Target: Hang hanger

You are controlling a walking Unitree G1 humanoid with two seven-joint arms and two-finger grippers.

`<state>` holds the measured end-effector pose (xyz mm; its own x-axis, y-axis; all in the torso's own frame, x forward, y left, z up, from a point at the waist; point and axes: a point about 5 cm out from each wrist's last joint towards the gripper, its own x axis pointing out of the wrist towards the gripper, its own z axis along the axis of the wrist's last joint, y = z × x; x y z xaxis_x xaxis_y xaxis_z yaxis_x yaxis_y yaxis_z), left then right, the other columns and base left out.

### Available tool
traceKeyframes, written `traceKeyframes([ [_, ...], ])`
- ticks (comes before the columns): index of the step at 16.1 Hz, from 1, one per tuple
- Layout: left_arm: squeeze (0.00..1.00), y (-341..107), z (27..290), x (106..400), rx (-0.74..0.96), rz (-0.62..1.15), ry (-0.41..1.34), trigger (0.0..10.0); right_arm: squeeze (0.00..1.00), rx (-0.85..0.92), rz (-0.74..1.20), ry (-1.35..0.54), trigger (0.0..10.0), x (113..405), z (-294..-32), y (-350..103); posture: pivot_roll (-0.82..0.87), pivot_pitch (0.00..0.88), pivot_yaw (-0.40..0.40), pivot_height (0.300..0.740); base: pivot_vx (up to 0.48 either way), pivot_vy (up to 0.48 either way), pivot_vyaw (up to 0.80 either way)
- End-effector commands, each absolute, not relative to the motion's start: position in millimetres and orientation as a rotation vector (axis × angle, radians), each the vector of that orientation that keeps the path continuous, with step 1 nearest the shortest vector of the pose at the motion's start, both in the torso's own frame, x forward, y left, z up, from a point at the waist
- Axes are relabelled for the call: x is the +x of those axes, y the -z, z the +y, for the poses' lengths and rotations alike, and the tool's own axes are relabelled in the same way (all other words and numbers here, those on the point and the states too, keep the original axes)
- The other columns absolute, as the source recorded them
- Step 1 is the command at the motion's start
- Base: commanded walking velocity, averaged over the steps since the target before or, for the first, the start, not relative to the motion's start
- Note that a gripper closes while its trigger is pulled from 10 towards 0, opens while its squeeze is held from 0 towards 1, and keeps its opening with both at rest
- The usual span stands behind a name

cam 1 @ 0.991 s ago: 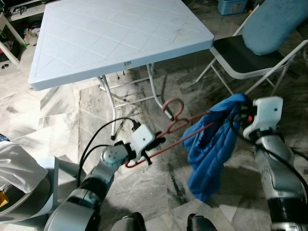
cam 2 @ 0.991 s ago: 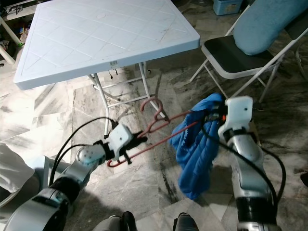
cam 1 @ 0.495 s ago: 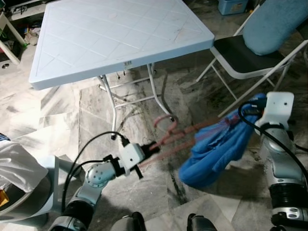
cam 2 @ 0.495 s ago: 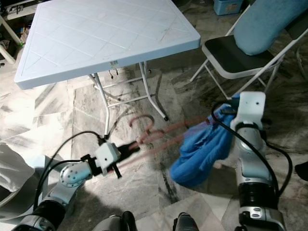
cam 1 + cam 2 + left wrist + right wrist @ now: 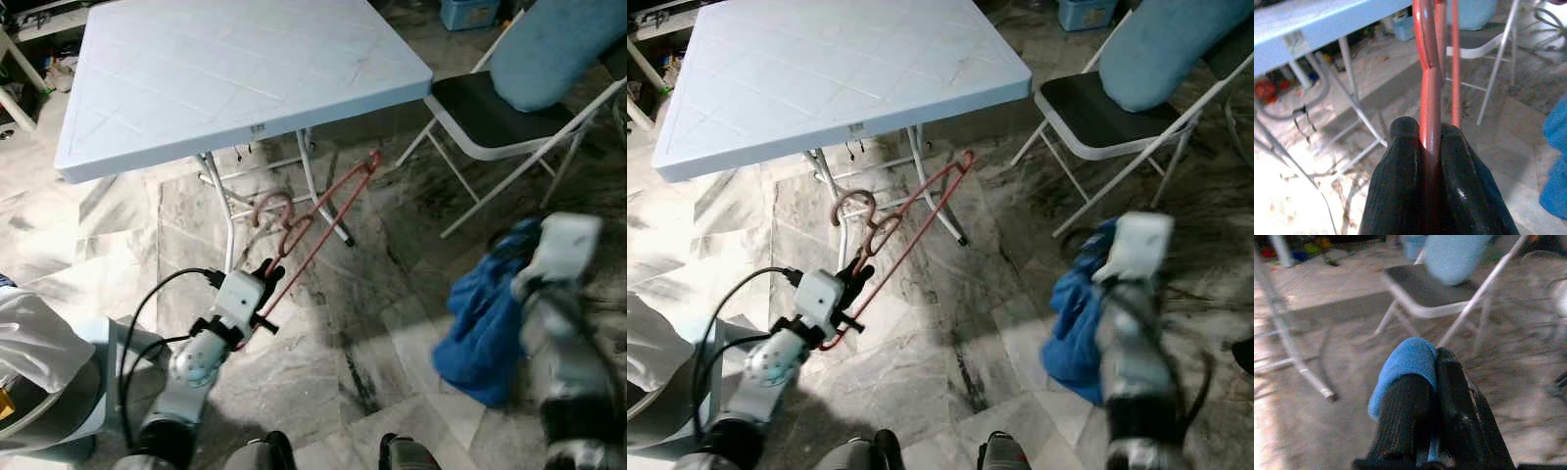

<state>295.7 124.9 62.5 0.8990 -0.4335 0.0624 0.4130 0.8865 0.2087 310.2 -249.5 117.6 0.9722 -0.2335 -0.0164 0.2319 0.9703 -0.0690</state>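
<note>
Down by the folding surface (image 5: 245, 78), the left gripper (image 5: 263, 277) is clamped on the red hanger (image 5: 318, 220) — angled up, hook free for hanging. Right gripper (image 5: 1425, 396) pinches the blue cloth (image 5: 485, 328) off to the side, well clear.

The hanger (image 5: 318, 220) is smooth, glossy red-coated wire; the blue garment (image 5: 482, 328) is soft matt cloth; the bench (image 5: 235, 78) is white moulded plastic.
</note>
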Motion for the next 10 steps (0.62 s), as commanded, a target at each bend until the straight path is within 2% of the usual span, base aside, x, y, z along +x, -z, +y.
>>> traceKeyframes([
  [1, 0.0, -62.3, 131.1, 298.4, 0.167, -0.09, 0.345, 3.4, 0.0, -0.045, -0.037, 0.156, 0.0, 306.1, -235.2, -122.4, -0.15, 0.174, 0.074, 0.74, 0.0, 0.0, 0.0],
  [2, 0.0, -63.5, 130.0, 300.8, 0.169, -0.079, 0.295, 10.0, 0.0, -0.02, -0.033, 0.128, 0.7, 300.8, -226.7, -115.5, -0.14, 0.169, 0.075, 0.74, 0.0, 0.0, 0.0],
  [3, 0.0, -63.9, 129.6, 301.6, 0.173, -0.073, 0.278, 10.0, 0.0, -0.008, -0.032, 0.121, 0.7, 298.6, -223.5, -112.9, -0.14, 0.169, 0.075, 0.74, 0.0, 0.0, 0.0],
  [4, 0.0, -63.0, 129.8, 302.5, 0.182, -0.051, 0.249, 10.0, 0.0, 0.033, -0.041, 0.079, 8.9, 294.5, -210.1, -108.0, -0.13, 0.159, 0.081, 0.74, 0.0, 0.0, 0.0],
  [5, 0.0, -62.7, 132.0, 303.1, 0.182, -0.044, 0.229, 10.0, 0.0, 0.059, -0.052, 0.058, 10.0, 293.8, -202.8, -107.9, -0.13, 0.158, 0.081, 0.74, 0.0, 0.0, 0.0],
  [7, 0.0, -70.0, 136.3, 309.0, 0.208, -0.059, 0.222, 10.0, 0.0, 0.117, -0.089, -0.006, 10.0, 298.0, -182.7, -115.1, -0.12, 0.144, 0.09, 0.74, 0.0, 0.0, 0.0],
  [10, 0.0, -93.5, 129.3, 318.3, 0.21, -0.132, 0.234, 10.0, 0.0, 0.097, -0.208, -0.076, 10.0, 300.9, -166.5, -137.5, -0.13, 0.134, 0.097, 0.74, 0.0, 0.0, 0.0],
])
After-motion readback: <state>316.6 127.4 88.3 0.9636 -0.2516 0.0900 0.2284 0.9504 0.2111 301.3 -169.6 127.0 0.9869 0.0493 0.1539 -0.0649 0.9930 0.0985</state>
